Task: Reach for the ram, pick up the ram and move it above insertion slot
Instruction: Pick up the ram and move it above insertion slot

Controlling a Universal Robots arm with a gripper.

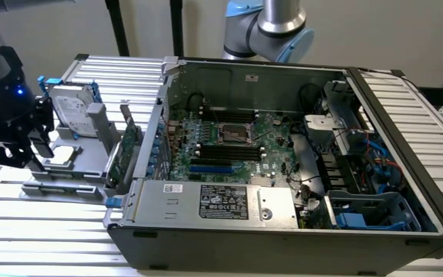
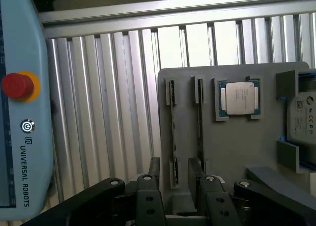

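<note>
Two thin boards stand on edge in slots of a grey holder [image 2: 237, 152]. The one I take as the ram [image 2: 172, 132] runs in line with the gap between my fingers; in the exterior view it is the thin board [image 1: 116, 160] in the holder's front slot. Beside it stands a taller green card [image 1: 131, 135]. My gripper [image 2: 174, 186] is open and holds nothing; it hangs apart from the ram. In the exterior view the gripper [image 1: 23, 157] is at the holder's left end. The black insertion slots [image 1: 229, 153] lie on the motherboard inside the open case.
On the holder also sit a processor chip [image 2: 239, 98] and a hard drive [image 1: 75, 112]. A teach pendant with a red button [image 2: 17, 85] lies on the slatted table [image 2: 113, 112]. The case wall [image 1: 156, 133] rises close beside the cards. A second arm [image 1: 271, 26] stands behind the case.
</note>
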